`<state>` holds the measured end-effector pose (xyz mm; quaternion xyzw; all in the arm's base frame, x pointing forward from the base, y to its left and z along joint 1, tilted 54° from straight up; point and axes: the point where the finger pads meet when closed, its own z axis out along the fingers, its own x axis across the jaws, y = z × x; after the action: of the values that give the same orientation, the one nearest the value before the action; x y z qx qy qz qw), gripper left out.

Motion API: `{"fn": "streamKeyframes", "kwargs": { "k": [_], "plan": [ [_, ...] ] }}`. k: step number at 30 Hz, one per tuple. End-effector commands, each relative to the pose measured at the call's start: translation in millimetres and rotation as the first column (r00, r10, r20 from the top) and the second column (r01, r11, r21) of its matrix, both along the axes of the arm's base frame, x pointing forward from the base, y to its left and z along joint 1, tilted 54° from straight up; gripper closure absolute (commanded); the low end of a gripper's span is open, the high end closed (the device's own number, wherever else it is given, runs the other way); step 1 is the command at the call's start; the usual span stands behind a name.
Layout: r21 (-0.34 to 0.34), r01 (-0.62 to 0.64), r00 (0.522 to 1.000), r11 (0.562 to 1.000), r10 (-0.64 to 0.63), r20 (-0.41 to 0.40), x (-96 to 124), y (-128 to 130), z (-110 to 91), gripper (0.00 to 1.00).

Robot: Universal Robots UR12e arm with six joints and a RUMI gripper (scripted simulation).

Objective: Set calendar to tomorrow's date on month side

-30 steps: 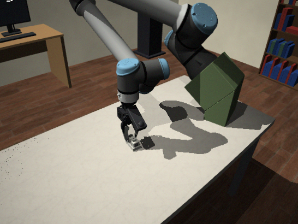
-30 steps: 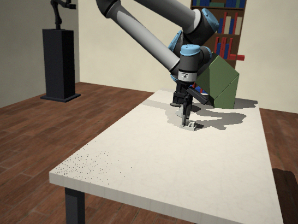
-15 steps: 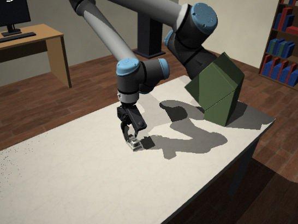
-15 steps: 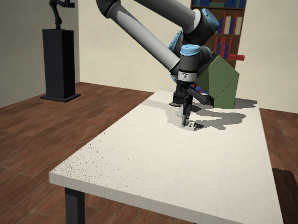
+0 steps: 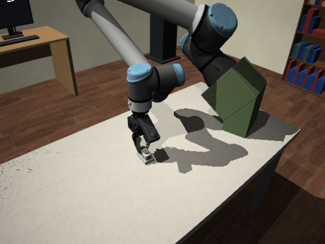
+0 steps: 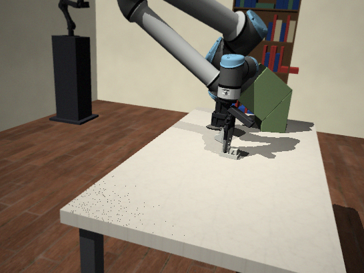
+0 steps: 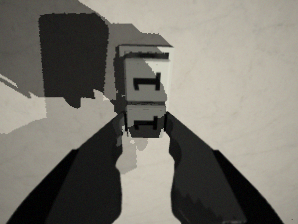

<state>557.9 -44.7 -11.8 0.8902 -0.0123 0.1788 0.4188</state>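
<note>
The small grey calendar tray (image 5: 148, 162) (image 6: 238, 156) stands near the middle of the white table (image 5: 89, 193) (image 6: 200, 206). Two pale cubes sit in it in a row. In the wrist view, both show a black "1" on their top faces, lying sideways. My gripper (image 5: 144, 148) (image 6: 229, 148) (image 7: 145, 113) points straight down over the tray. It is shut on the nearer cube (image 7: 144, 120), one dark finger on each side. The farther cube (image 7: 146, 82) is free, touching the held cube. The side with the month's name is hidden from me.
A large green angular block (image 5: 238, 98) (image 6: 271, 101) stands at the table's far right corner, behind the arm. The arm's shadow falls to the right of the tray. A desk with a monitor (image 5: 15, 15) and a bookshelf (image 5: 309, 44) stand off the table.
</note>
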Motion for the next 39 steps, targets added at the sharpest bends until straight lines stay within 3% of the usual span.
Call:
{"fn": "streamKeyframes", "kwargs": {
  "k": [1, 25, 39],
  "plan": [
    [0.0, -0.001, 1.0, 1.0, 0.001, 0.0, 0.0, 0.3, 0.2, 0.89],
    [0.0, -0.001, 1.0, 1.0, 0.001, 0.0, -0.4, 1.4, 1.1, 0.89],
    [0.0, -0.001, 1.0, 1.0, 0.001, 0.0, -14.0, 34.3, 26.7, 0.89]
  ]
}}
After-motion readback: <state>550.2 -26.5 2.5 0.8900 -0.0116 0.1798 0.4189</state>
